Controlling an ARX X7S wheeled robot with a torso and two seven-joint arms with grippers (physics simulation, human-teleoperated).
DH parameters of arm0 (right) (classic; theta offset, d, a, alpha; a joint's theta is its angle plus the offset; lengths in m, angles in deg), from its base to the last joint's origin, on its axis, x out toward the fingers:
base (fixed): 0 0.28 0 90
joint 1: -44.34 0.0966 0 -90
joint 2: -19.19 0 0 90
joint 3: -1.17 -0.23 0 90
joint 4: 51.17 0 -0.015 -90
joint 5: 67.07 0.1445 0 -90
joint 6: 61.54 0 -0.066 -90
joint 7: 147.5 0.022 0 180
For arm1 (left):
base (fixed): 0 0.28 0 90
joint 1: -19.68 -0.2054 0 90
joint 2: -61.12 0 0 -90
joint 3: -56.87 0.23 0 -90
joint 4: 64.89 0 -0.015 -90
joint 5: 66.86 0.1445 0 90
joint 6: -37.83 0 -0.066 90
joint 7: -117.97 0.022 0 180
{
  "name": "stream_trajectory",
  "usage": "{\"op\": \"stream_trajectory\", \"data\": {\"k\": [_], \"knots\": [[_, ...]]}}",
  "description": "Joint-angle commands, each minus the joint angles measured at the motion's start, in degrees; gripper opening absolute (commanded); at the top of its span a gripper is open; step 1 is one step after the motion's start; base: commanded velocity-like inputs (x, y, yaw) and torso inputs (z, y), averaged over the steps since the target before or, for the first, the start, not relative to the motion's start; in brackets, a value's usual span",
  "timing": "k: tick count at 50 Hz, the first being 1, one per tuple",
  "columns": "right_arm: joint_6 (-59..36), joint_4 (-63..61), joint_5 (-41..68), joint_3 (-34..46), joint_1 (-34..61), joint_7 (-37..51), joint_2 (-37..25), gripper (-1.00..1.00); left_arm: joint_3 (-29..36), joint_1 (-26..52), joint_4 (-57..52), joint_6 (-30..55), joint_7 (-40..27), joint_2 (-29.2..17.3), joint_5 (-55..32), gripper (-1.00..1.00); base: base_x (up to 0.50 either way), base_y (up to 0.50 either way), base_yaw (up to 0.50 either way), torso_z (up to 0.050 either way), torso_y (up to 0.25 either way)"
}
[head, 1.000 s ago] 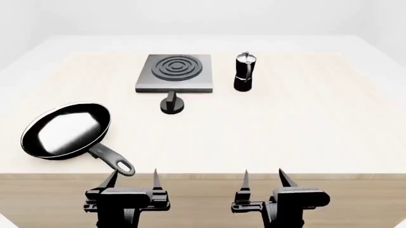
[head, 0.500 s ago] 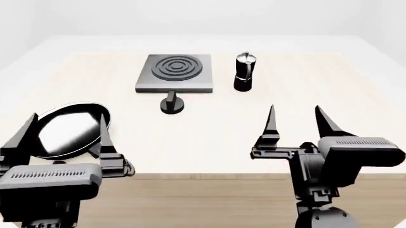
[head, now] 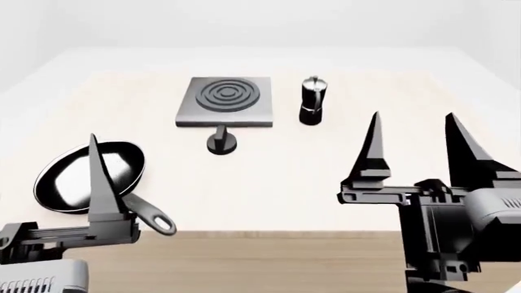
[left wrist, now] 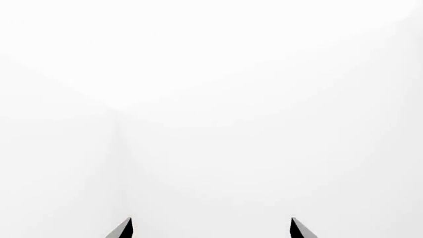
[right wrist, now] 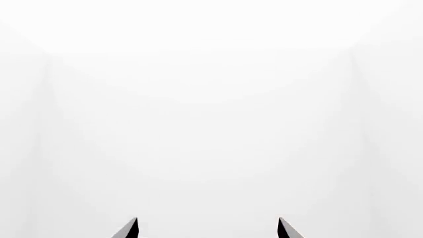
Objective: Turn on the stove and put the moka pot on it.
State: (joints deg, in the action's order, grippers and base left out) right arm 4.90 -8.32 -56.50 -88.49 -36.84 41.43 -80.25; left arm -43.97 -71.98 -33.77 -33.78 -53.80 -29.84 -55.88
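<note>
Resting on table: all items, upright.
Stove: far centre, knob just in front.
Right gripper: raised near side, fingers spread, empty.
Left gripper: fingers spread, empty.
Frying pan: left.
Moka pot: just right of stove, apart.

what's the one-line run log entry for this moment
left gripper open, empty | right gripper open, empty | moka pot beside stove, not on it
</note>
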Motion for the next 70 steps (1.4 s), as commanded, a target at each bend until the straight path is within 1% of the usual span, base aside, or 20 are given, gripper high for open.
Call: {"op": "stream_trajectory", "data": {"k": [1, 5, 7, 8, 9, 12, 14, 17, 22, 24, 28, 36, 51, 55, 57, 61, 63, 65, 67, 70], "knots": [[-1.4, -2.9, 1.3, 0.0, 0.1, 0.9, -0.6, 1.00, -1.0, -0.9, -1.1, -1.3, 1.2, 0.9, -0.1, 1.00, 0.00, 0.00, 0.00, 0.050, 0.080], [1.8, -0.9, 0.4, 1.0, -1.6, 0.6, -0.4, 1.00, -1.2, -1.5, -1.1, -1.7, 0.8, 0.9, -1.0, 1.00, 0.00, 0.00, 0.00, 0.050, 0.079], [1.7, -1.1, 0.8, 0.8, -1.5, 0.8, -0.5, 1.00, -1.0, -1.5, -1.1, -1.5, 0.9, 0.9, -0.8, 1.00, 0.00, 0.00, 0.00, 0.050, 0.079], [-1.3, -2.7, 1.5, 0.6, -0.1, 1.3, -0.7, 1.00, -1.1, -1.4, -1.1, -1.5, 0.9, 0.9, -0.9, 1.00, 0.00, 0.00, 0.00, 0.050, 0.078], [0.3, -2.0, 1.3, 0.6, -0.8, 1.1, -0.6, 1.00, -1.1, -1.4, -1.1, -1.5, 1.0, 0.9, -1.1, 1.00, 0.00, 0.00, 0.00, 0.050, 0.080], [-0.9, -2.5, 1.6, 0.6, -0.2, 1.4, -0.9, 1.00, -1.2, -1.3, -1.1, -1.2, 1.1, 0.9, -1.1, 1.00, 0.00, 0.00, 0.00, 0.050, 0.079], [1.3, -1.5, 1.1, 0.8, -1.4, 1.2, -0.9, 1.00, -1.2, -0.8, -1.1, -0.9, 1.2, 0.9, -1.3, 1.00, 0.00, 0.00, 0.00, 0.050, 0.079], [-0.1, -2.1, 1.7, 0.6, -0.5, 1.6, -1.1, 1.00, -0.9, -0.7, -1.1, -0.8, 1.2, 0.9, -1.1, 1.00, 0.00, 0.00, 0.00, 0.050, 0.081], [2.0, -0.9, 1.1, 1.1, -1.5, 1.6, -1.1, 1.00, -1.0, -1.0, -1.1, -1.1, 1.1, 0.9, -1.0, 1.00, 0.00, 0.00, 0.00, 0.050, 0.080], [-0.6, -2.3, 1.9, 0.9, -0.1, 2.1, -1.4, 1.00, -1.3, -1.3, -1.1, -1.2, 1.0, 0.9, -1.2, 1.00, 0.00, 0.00, 0.00, 0.050, 0.078], [2.8, -0.8, 0.4, 1.8, -1.7, 2.0, -1.4, 1.00, -1.1, -2.0, -1.1, -2.2, 0.2, 0.9, -0.3, 1.00, 0.00, 0.00, 0.00, 0.044, 0.066], [4.1, -0.3, -0.5, 2.6, -1.9, 2.3, -1.9, 1.00, -1.3, -2.7, -1.1, -3.1, 0.3, 0.9, -0.9, 1.00, 0.00, 0.00, 0.00, 0.000, 0.000], [3.8, -0.5, 0.5, 2.8, -1.7, 3.0, -2.6, 1.00, -1.3, -2.5, -1.1, -2.8, 0.6, 0.9, -0.9, 1.00, 0.00, 0.25, 0.00, 0.000, 0.000], [2.0, -1.1, 1.4, 2.8, -0.8, 3.6, -3.0, 1.00, -1.1, -2.6, -1.1, -2.7, 0.5, 0.9, -0.7, 1.00, 0.00, 0.25, 0.00, 0.000, 0.000], [4.3, 0.1, 0.9, 3.1, -1.9, 3.3, -3.0, 1.00, -1.1, -2.6, -1.1, -2.7, 0.5, 0.9, -0.8, 1.00, 0.00, 0.24, 0.00, 0.000, 0.000], [4.5, 0.1, 1.1, 3.2, -1.9, 3.6, -3.3, 1.00, -1.2, -2.6, -1.1, -2.7, 0.7, 0.9, -0.6, 1.00, 0.00, 0.23, 0.00, 0.000, 0.000], [1.5, -1.1, 2.1, 3.0, -0.3, 4.2, -3.4, 1.00, -1.2, -2.5, -1.1, -2.6, 0.7, 0.9, -0.8, 1.00, 0.00, 0.21, 0.00, 0.000, 0.000], [1.6, -0.8, 2.2, 3.2, -0.3, 4.3, -3.5, 1.00, -1.2, -2.5, -1.1, -2.5, 0.6, 0.9, -0.7, 1.00, 0.00, 0.16, 0.00, 0.000, 0.000], [4.8, 1.0, 1.2, 3.9, -1.9, 4.0, -3.5, 1.00, -1.0, -2.5, -1.1, -2.4, 0.7, 0.9, -0.6, 1.00, 0.00, 0.03, 0.00, 0.000, 0.000], [4.7, 1.3, 2.1, 3.7, -1.9, 4.0, -3.6, 1.00, -1.3, -2.5, -1.1, -2.4, 0.8, 0.9, -0.9, 1.00, 0.00, 0.00, 0.00, 0.000, 0.000]]}}
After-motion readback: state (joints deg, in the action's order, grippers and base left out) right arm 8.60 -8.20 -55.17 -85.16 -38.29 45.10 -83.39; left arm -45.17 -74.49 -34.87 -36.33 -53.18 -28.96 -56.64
